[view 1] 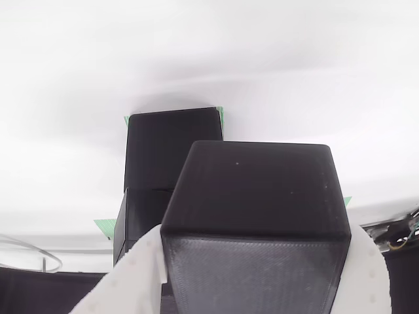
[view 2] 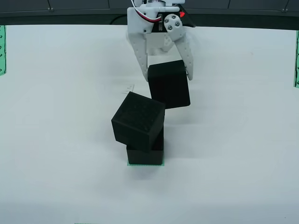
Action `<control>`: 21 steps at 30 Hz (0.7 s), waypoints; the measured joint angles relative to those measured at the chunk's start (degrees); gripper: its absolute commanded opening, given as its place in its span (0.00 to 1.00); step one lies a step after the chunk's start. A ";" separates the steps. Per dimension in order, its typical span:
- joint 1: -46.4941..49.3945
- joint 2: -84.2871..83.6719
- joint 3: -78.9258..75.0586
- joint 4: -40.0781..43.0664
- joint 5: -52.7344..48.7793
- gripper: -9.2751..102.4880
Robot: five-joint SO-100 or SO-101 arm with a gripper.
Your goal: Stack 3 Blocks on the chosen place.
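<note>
Two matte black cubes [view 2: 140,133] sit on the green-striped square patch [view 2: 145,164], the upper one skewed and overhanging left in the front view. White two-finger gripper [view 2: 168,74] is clamped on the third black cube [view 2: 169,85], held just behind. Square it and lower gently; the twisted stack may topple.

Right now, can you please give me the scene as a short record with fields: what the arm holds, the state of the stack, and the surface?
held: third matte black printed cube, tilted, clamped between the white jaws of the gripper, in the air
stack base: black cube on the green-and-white striped square patch
second cube: black cube on the base, twisted and tilted, overhanging to the left in the view from above
stack count: two placed, one not yet
surface: white table
</note>
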 measured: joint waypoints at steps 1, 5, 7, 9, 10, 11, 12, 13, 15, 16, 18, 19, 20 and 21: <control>0.00 0.35 -0.18 0.26 0.18 0.27; 0.44 1.85 -1.14 0.97 0.26 0.27; 0.70 2.72 -1.58 1.23 0.62 0.27; 0.53 3.52 -1.93 1.41 1.14 0.27; 0.70 3.87 -2.20 1.41 1.41 0.27; 0.88 4.22 -2.46 1.41 1.67 0.27; 1.05 4.57 -2.81 1.41 1.93 0.27; 1.32 5.01 -3.16 1.41 2.20 0.27; 1.85 5.89 -3.96 1.41 2.64 0.27; 1.93 6.50 -4.13 1.41 2.99 0.27; 2.29 7.56 -4.22 1.41 3.25 0.27; 2.46 8.00 -4.22 1.41 3.43 0.27; 2.55 8.61 -4.22 1.41 3.43 0.27; 2.55 9.23 -4.22 1.58 3.52 0.27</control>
